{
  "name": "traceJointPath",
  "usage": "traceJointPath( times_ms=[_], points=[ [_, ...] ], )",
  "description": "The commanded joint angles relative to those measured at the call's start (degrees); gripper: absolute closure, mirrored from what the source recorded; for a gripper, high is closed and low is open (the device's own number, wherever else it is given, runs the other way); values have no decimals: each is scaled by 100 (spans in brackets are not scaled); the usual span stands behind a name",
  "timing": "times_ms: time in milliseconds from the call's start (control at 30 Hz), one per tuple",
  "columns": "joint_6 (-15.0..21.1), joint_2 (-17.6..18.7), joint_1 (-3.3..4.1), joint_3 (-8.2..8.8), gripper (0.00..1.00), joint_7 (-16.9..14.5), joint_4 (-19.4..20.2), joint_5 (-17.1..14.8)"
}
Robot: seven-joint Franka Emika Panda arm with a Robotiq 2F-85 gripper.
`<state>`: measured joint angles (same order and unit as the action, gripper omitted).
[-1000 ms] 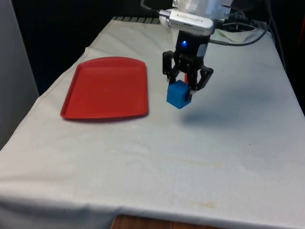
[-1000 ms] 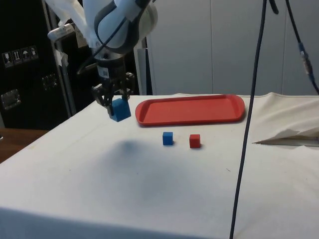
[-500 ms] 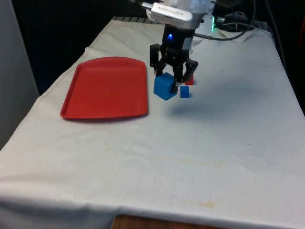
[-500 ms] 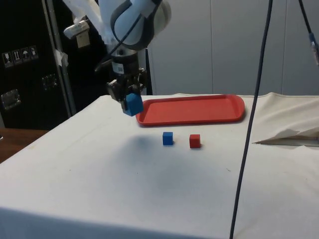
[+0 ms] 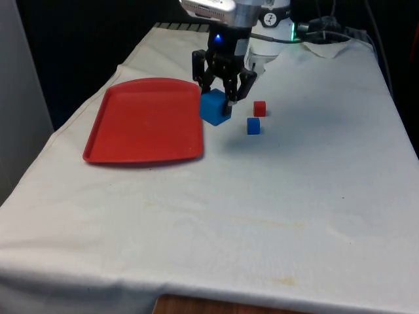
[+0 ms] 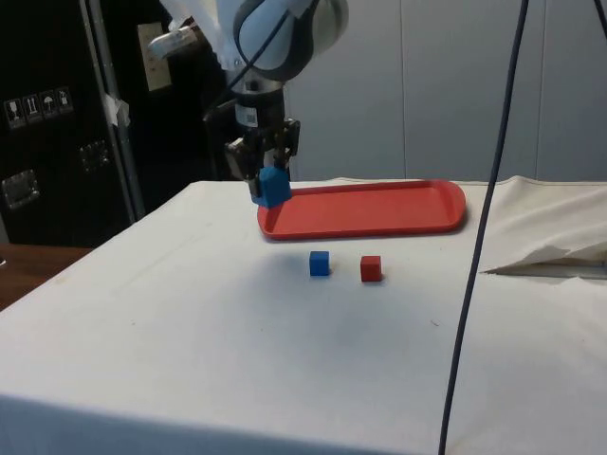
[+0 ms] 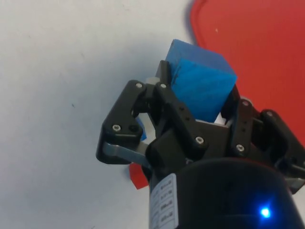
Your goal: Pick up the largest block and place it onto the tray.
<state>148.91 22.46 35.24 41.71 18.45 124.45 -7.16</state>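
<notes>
A large blue block (image 5: 214, 108) hangs in the air, tilted, with my gripper (image 5: 221, 103) shut on it. It is just beside the red tray's (image 5: 141, 124) near corner, above the cloth, at the tray's edge on the front view's right. From the side, the block (image 6: 273, 186) and gripper (image 6: 266, 171) hover over the tray's (image 6: 379, 209) end. At the wrist, the block (image 7: 202, 86) sits between the black fingers (image 7: 178, 114) with the tray (image 7: 257, 52) just beyond.
A small blue block (image 5: 253, 126) and a small red block (image 5: 260, 108) lie on the white cloth on the front view's right of the gripper; from the side they are the blue (image 6: 320, 263) and red (image 6: 371, 269) cubes in front of the tray.
The gripper has carried the large blue block towards the tray, leftward in the front view and a little higher. The two small blocks have come out from behind it.
</notes>
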Motion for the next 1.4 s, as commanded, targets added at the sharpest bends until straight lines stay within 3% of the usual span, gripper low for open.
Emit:
traceJointPath(
  times_ms=[0,67,233,267,433,567,833,867,900,1167,1200,1233,1367],
  points=[
    [63,-46,23,63,98,0,63,63],
    [0,-46,0,40,98,-34,46,23],
    [92,-195,17,195,98,-178,229,97],
    [0,-132,-6,149,98,-160,143,40],
    [143,-252,-6,332,98,-390,372,86],
    [97,-212,-17,372,98,-464,378,46],
    [269,-275,-103,567,98,-831,625,34],
    [189,-218,-69,579,98,-773,567,40],
    [275,-275,-109,584,98,-865,642,29],
    [521,-309,-172,785,98,-1209,917,-17],
    [447,-218,-132,825,98,-1146,865,17],
    [544,-309,-178,796,98,-1238,934,-34],
    [688,-315,-241,773,98,-1387,1014,-183]
  ],
)
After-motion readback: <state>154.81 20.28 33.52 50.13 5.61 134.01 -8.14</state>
